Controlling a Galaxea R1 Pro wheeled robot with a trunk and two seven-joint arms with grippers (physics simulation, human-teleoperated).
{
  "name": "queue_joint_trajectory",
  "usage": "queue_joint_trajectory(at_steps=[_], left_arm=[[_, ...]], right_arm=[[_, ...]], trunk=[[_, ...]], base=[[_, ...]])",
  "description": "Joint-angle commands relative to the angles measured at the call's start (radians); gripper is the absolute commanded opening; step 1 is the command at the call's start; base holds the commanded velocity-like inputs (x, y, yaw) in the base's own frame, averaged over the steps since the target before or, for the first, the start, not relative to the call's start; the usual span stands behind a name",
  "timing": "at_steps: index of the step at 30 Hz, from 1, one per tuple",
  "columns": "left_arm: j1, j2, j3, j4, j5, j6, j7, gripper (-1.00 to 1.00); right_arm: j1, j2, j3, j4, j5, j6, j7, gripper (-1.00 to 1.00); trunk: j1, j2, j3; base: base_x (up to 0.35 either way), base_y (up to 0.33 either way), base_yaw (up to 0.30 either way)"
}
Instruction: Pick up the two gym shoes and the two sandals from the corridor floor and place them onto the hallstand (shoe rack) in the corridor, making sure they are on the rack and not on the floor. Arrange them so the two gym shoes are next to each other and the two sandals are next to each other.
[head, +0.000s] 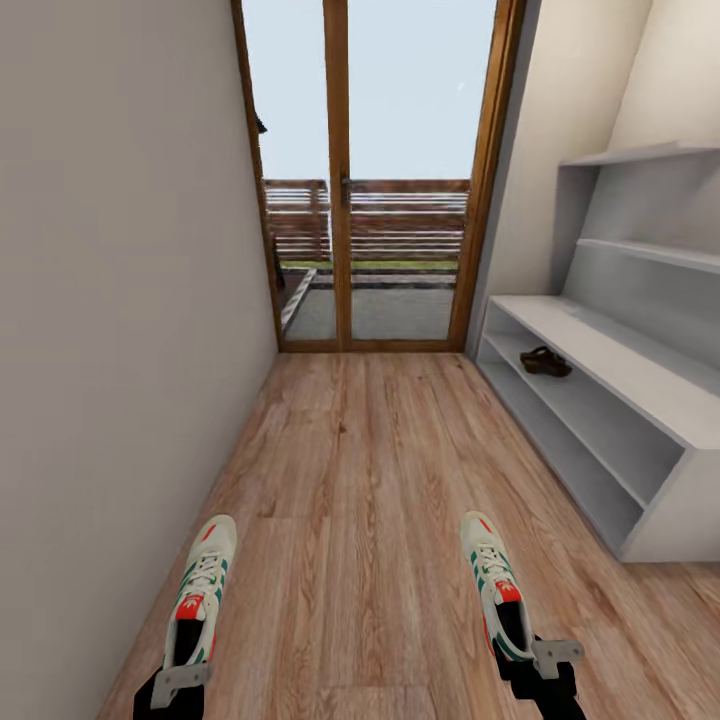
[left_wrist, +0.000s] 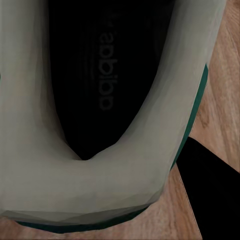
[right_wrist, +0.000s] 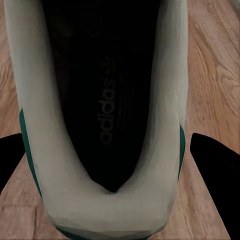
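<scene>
Gym shoes in both grippers, hallstand (head: 640, 380) waiting at right of frame.
Left gripper (head: 180, 680) clamps the heel of one white leather sneaker (head: 200, 590) at lower left above the wood-grain floor (head: 360, 480); right gripper (head: 545, 660) clamps its twin (head: 495, 585) at lower right. Best carried level and set side by side on the matte grey rack, clear of the brown sandals (head: 546, 362) on its middle shelf.

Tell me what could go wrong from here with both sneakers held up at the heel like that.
1. Each pincer, left and right, seems to hold its gym shoe, left and right, by the heel alone, so one could tip and drop onto the corridor floor.
2. A pair of sandals already sits on the hallstand; a shoe set between the sandals' spots would split that pair.
</scene>
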Motion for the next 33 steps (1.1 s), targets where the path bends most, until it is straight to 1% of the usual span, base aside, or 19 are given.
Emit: queue_joint_trajectory(at_steps=[1, 5, 19, 33], left_arm=[[-0.001, 0.0, 0.003, 0.0, 0.004, -0.003, -0.005, -1.0], [-0.001, 0.0, 0.003, 0.001, 0.004, -0.003, -0.005, -1.0], [0.0, 0.0, 0.003, 0.0, 0.004, -0.003, -0.005, -1.0], [0.0, 0.0, 0.003, 0.0, 0.004, -0.003, -0.006, -1.0]], right_arm=[[-0.001, 0.0, -0.009, 0.0, 0.002, -0.003, 0.009, -1.0], [-0.001, 0.0, -0.009, 0.0, 0.002, -0.003, 0.01, -1.0], [-0.001, 0.0, -0.009, 0.0, 0.002, -0.003, 0.01, -1.0], [-0.001, -0.002, -0.009, 0.0, 0.002, -0.003, 0.011, -1.0]], trunk=[[0.0, 0.0, -0.001], [0.0, 0.0, -0.001], [0.0, 0.0, -0.001], [0.0, 0.0, -0.001]], base=[[0.34, 0.0, -0.045], [0.34, 0.0, -0.162], [0.34, 0.0, -0.242], [0.34, 0.049, -0.025]])
